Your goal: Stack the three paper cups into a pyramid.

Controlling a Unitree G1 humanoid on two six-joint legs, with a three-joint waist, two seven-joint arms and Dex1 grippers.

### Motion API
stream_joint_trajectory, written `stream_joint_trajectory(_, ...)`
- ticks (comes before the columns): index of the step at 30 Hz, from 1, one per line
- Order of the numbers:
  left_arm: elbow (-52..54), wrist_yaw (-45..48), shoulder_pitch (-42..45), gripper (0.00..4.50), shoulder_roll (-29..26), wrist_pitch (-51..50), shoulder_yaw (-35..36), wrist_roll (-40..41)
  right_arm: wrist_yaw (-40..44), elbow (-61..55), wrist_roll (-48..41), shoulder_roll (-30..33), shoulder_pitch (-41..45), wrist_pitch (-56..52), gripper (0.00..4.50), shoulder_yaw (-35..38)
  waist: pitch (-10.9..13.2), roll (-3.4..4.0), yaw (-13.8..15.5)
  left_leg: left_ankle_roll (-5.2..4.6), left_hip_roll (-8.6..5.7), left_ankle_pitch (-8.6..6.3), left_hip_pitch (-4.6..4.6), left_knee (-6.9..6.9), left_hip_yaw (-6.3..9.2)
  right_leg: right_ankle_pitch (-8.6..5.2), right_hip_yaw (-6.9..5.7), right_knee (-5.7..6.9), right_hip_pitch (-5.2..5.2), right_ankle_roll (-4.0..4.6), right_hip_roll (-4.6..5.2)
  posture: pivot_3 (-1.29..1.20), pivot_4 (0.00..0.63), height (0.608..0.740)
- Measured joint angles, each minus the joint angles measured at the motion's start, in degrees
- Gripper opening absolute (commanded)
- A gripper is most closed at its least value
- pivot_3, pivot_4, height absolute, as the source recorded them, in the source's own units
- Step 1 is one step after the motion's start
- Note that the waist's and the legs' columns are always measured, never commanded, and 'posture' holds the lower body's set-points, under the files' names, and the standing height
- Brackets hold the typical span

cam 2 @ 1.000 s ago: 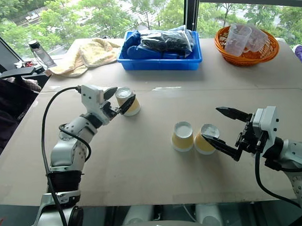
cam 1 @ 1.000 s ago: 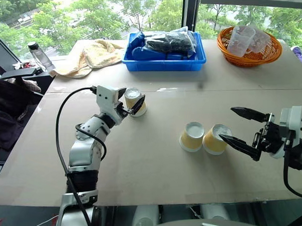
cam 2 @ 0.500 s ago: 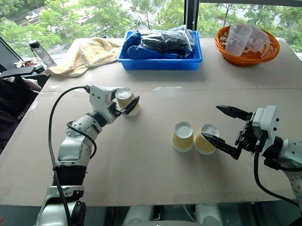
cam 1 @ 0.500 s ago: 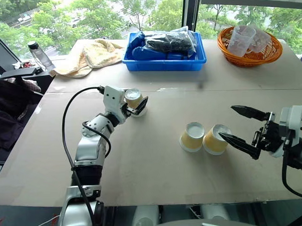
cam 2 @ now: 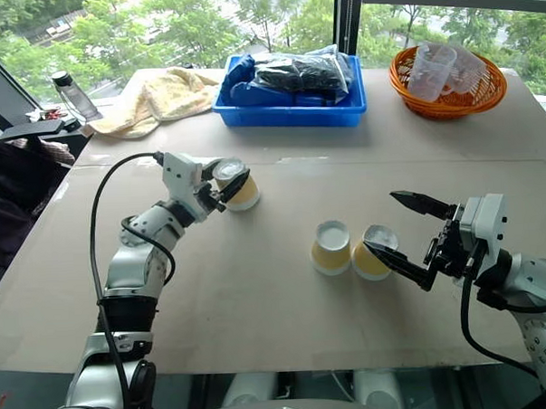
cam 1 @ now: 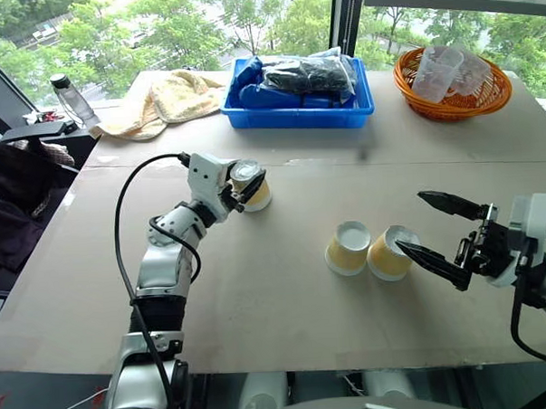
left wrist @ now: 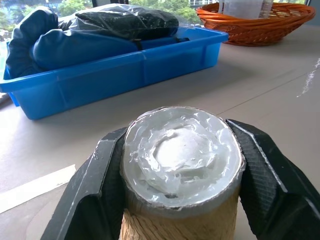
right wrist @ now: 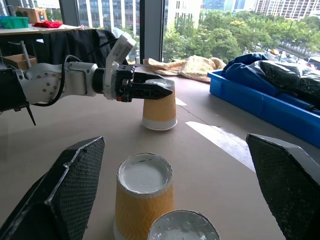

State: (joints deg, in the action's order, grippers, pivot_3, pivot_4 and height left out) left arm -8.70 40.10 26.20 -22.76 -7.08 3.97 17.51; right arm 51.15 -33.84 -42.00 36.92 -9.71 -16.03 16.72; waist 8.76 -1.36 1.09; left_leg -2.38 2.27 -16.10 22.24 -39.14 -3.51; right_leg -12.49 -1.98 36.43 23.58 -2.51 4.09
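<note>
Cardboard-topped table (cam 1: pixel 259 296): left gripper (cam 1: pixel 244 186) clamped on upturned third cup (cam 1: pixel 253 189) near its base, likely for lifting. Right gripper (cam 1: pixel 435 230) spread wide, two cups (cam 1: pixel 367 248) just ahead as pyramid base.

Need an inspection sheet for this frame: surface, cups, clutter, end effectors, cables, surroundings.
Surface: tan table, flat, with a seam line across it.
Job's things: three paper cups, all upside down. Two stand side by side, touching, in front of the right arm. The third stands apart on the table; no pyramid yet.
Clutter: blue bin holding dark bagged items, orange basket with clear plastic cups, yellow towel, bottle.
End effectors: left end effector shut on the third cup near its upturned base. Right end effector open, beside the pair, holding nothing.
Cables: black cable looping along the left arm.
Surroundings: windows with trees outside.
</note>
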Motion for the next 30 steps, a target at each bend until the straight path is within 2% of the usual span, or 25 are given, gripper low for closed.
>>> stream_joint_trajectory(6,11.0,13.1,5.4,2.37,-0.2,-7.5,-6.6,8.5,0.9,0.7,-0.2,0.2,-2.6,0.5,4.50,2.6,0.0,0.01,-0.1,0.00,-0.04,0.00,0.08,0.00,0.02,0.01,-0.01,-0.15,0.00,-0.01,-0.01,0.00,0.150,0.733)
stream_joint_trajectory(11,14.3,21.4,10.4,2.37,-0.2,-12.1,-12.6,11.6,1.4,1.4,-0.1,-0.2,-5.9,1.4,4.50,4.2,0.0,0.06,-0.4,-0.01,-0.05,0.00,0.04,0.00,0.05,0.00,0.02,-0.13,0.00,-0.02,-0.08,0.00,0.150,0.733)
stream_joint_trajectory(13,12.8,25.4,12.6,2.37,0.0,-11.9,-16.3,10.6,1.5,1.4,0.1,-0.9,-8.3,2.3,4.50,4.9,0.0,0.07,-0.2,-0.01,-0.05,0.00,0.04,0.00,0.08,-0.02,0.00,-0.11,0.00,0.00,-0.10,0.00,0.150,0.733)
stream_joint_trajectory(19,5.9,31.4,17.1,2.37,2.5,-10.0,-19.8,8.6,1.2,0.6,0.6,-3.2,-13.5,4.3,4.50,6.4,0.0,0.08,-0.2,-0.01,-0.09,0.00,0.08,-0.02,0.08,-0.05,0.09,-0.14,0.00,0.01,-0.11,0.00,0.150,0.733)
stream_joint_trajectory(30,0.6,34.8,19.9,2.37,8.0,-8.0,-20.8,6.6,-0.9,-2.8,1.5,-6.3,-17.0,6.4,4.50,6.4,0.0,0.09,-0.2,-0.02,-0.12,0.00,0.24,-0.04,0.22,-0.04,0.04,-0.21,0.04,0.01,-0.12,0.00,0.150,0.733)
